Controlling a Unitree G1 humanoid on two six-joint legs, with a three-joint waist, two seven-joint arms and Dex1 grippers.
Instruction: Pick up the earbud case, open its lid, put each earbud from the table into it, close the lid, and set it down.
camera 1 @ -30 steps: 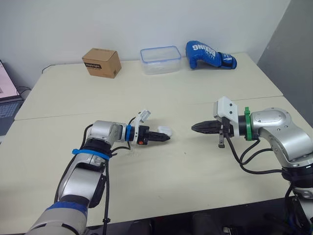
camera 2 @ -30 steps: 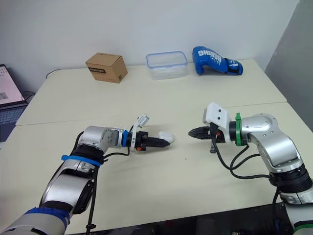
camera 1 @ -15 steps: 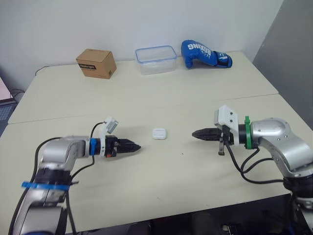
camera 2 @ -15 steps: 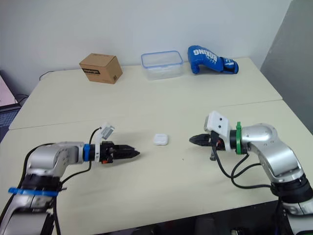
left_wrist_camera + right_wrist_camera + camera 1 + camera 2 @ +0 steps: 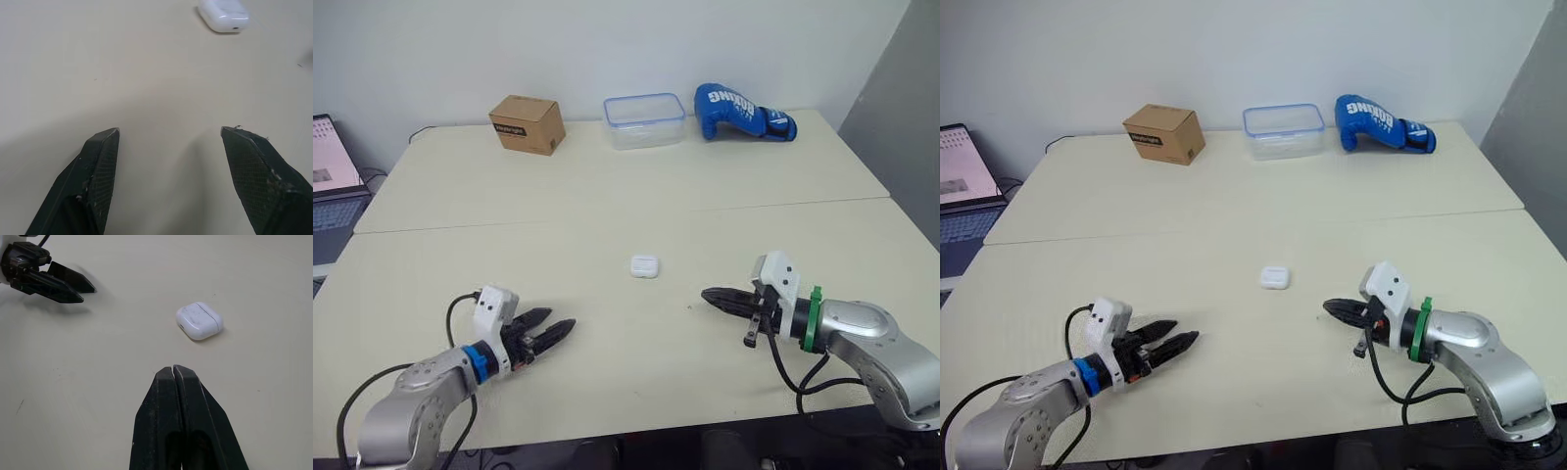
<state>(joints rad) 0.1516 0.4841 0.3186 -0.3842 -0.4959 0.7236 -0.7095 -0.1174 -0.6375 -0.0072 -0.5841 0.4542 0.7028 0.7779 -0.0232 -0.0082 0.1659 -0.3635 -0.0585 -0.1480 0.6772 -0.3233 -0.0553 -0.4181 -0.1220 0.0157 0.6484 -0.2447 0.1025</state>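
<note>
- The white earbud case [image 5: 644,265] lies shut on the tabletop [image 5: 607,206], mid-frame, between both claws and touching neither.
- The left claw [image 5: 558,322], lower left, is open and empty.
- The right claw [image 5: 707,294], lower right, is pinched closed on nothing.
- I think the set-down step is done. Next, the arms need only rest away from it.
- The right wrist view shows the case's lid line, and the eye views add a boxing glove [image 5: 740,110] up top.
</note>
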